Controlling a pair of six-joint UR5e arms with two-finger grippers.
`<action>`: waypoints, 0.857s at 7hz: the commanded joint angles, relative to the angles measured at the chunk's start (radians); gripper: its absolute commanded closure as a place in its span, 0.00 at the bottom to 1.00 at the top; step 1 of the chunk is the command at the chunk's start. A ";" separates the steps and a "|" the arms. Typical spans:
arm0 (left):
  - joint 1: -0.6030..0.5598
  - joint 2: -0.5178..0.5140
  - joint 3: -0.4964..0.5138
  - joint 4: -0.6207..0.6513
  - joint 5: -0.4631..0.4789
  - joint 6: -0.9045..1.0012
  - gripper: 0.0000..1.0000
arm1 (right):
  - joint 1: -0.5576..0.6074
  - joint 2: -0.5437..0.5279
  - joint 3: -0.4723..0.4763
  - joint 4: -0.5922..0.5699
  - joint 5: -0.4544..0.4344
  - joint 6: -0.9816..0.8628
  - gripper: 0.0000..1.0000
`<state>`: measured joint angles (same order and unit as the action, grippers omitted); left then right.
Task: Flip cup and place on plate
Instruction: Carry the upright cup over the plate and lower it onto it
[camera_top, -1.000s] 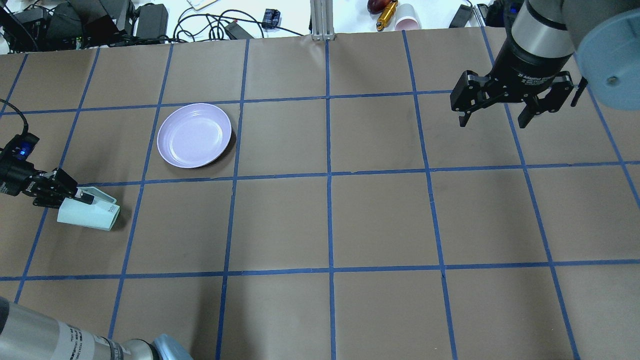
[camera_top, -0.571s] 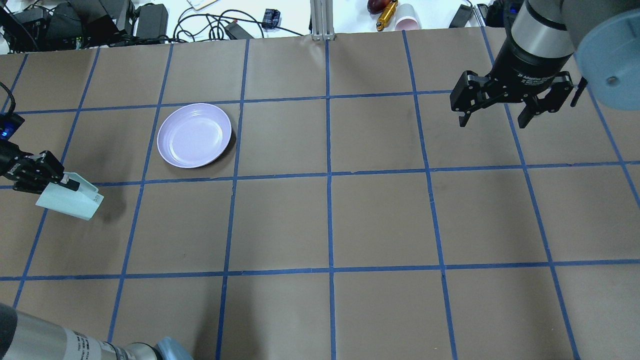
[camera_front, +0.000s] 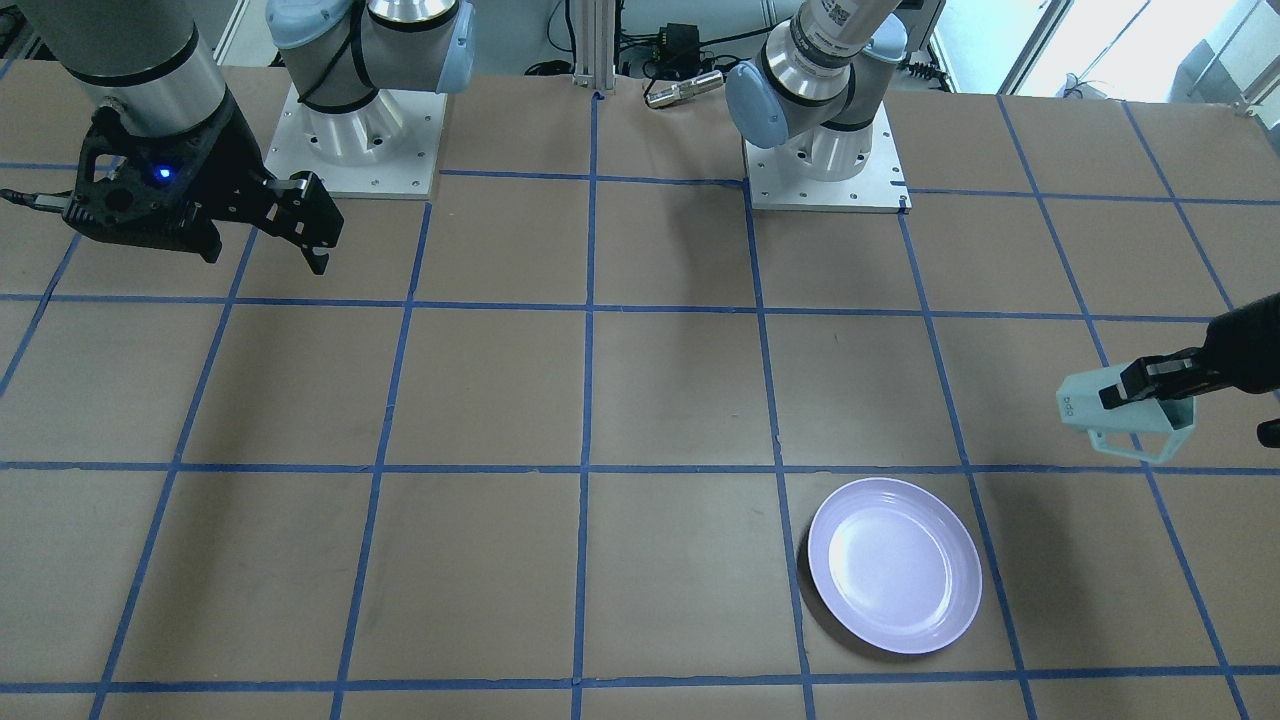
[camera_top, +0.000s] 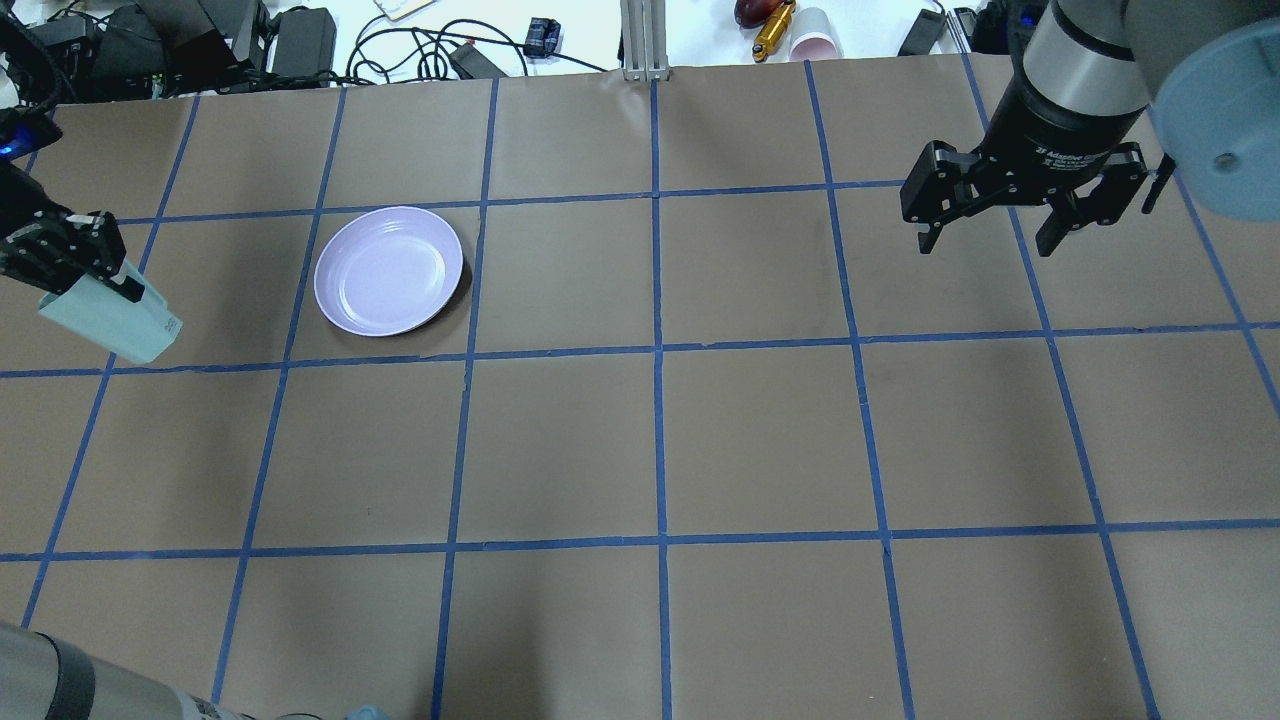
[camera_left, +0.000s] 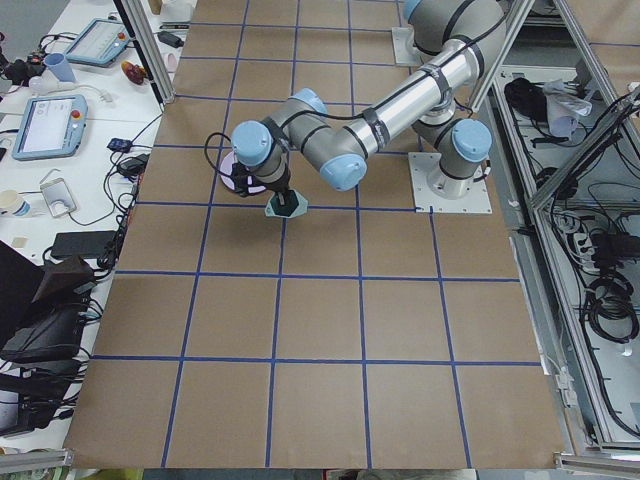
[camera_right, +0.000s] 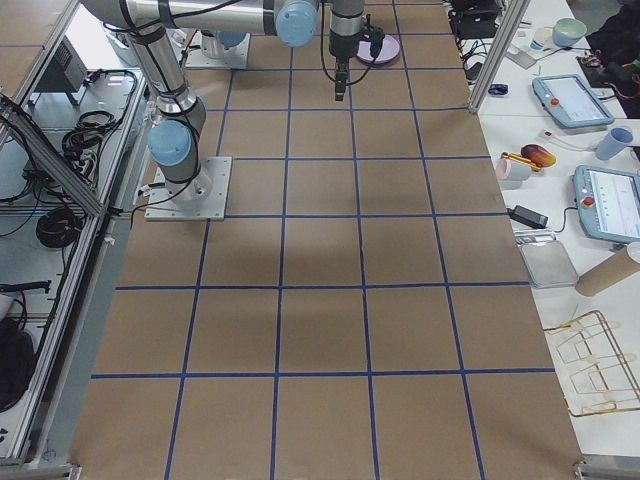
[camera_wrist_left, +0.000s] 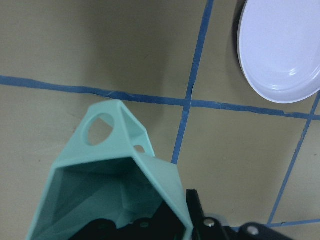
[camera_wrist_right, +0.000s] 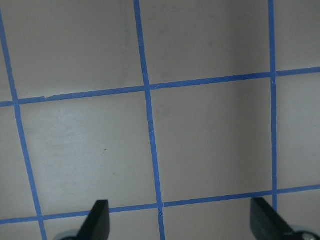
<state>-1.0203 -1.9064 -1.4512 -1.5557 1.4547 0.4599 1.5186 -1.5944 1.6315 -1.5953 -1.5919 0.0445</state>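
On the blue-taped brown table (camera_top: 660, 440), the left gripper (camera_top: 125, 287) clamps the cup (camera_top: 105, 322) sideways in mid-air at the overhead view's left edge, flip unfinished, the plate (camera_top: 388, 270) unfilled, while the right gripper (camera_top: 990, 235) hangs with fingers apart.

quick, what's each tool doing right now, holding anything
left tool: closed on the cup, pinching its wall.
right tool: open, holding nothing.
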 joint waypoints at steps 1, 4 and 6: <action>-0.117 -0.019 0.008 0.147 0.009 -0.068 1.00 | 0.000 0.001 0.001 0.000 0.001 0.000 0.00; -0.294 -0.049 0.005 0.273 0.117 -0.079 1.00 | 0.000 0.001 -0.001 0.000 0.001 0.000 0.00; -0.377 -0.068 0.002 0.282 0.142 -0.130 1.00 | 0.000 0.001 0.001 0.000 0.000 0.000 0.00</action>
<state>-1.3458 -1.9638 -1.4472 -1.2850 1.5838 0.3520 1.5187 -1.5941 1.6310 -1.5953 -1.5911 0.0445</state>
